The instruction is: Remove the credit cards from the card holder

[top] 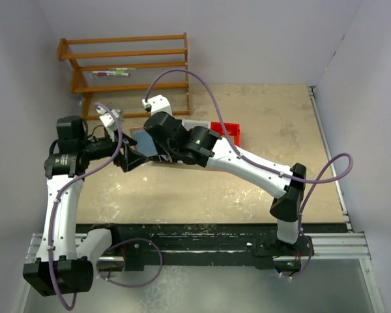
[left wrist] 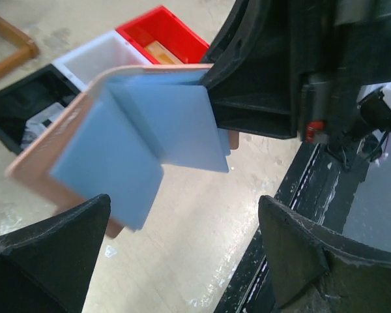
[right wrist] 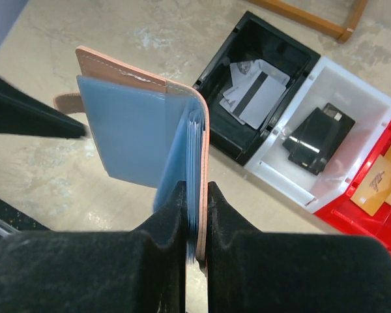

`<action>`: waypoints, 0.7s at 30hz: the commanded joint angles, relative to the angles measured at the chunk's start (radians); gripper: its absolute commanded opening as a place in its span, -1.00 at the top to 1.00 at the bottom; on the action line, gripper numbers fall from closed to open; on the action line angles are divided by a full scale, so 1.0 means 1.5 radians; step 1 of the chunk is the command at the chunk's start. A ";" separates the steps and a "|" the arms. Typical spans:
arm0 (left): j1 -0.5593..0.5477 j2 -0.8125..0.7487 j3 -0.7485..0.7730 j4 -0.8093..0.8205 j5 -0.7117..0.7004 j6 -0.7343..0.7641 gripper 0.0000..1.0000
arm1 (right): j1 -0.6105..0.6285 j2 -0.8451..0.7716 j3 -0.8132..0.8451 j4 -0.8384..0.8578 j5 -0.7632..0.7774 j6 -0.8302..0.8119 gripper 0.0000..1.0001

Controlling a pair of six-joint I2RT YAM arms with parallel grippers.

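Two grippers: my right gripper (right wrist: 195,195) pinches the pinkish-brown leather folding card holder (right wrist: 133,124), blue-lined; my left gripper (left wrist: 182,215), at its eight o'clock from above, stands wide open.

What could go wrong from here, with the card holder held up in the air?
1. The right gripper pinches the card holder by one edge only, above the table; a tug could twist or slip it free.
2. The left gripper is open near the blue sleeves, and no card edge shows, so closing might catch a sleeve, not a card.
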 commanded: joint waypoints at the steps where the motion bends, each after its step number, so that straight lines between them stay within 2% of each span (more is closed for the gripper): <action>1: -0.074 0.007 -0.019 0.096 -0.100 -0.028 -0.92 | 0.017 -0.012 0.073 -0.030 0.077 -0.028 1.00; 8: -0.078 -0.013 -0.029 0.137 -0.127 -0.081 -0.94 | 0.024 -0.018 0.065 -0.037 0.100 -0.031 1.00; 13: -0.094 -0.025 -0.041 0.155 -0.210 -0.116 -0.90 | 0.030 -0.014 0.078 -0.040 0.100 -0.031 1.00; 16: -0.094 -0.035 -0.039 0.144 -0.178 -0.125 -1.00 | 0.030 -0.011 0.078 -0.047 0.115 -0.035 1.00; 21: -0.094 -0.048 -0.037 0.129 -0.100 -0.144 -0.98 | 0.036 -0.003 0.086 -0.069 0.161 -0.039 1.00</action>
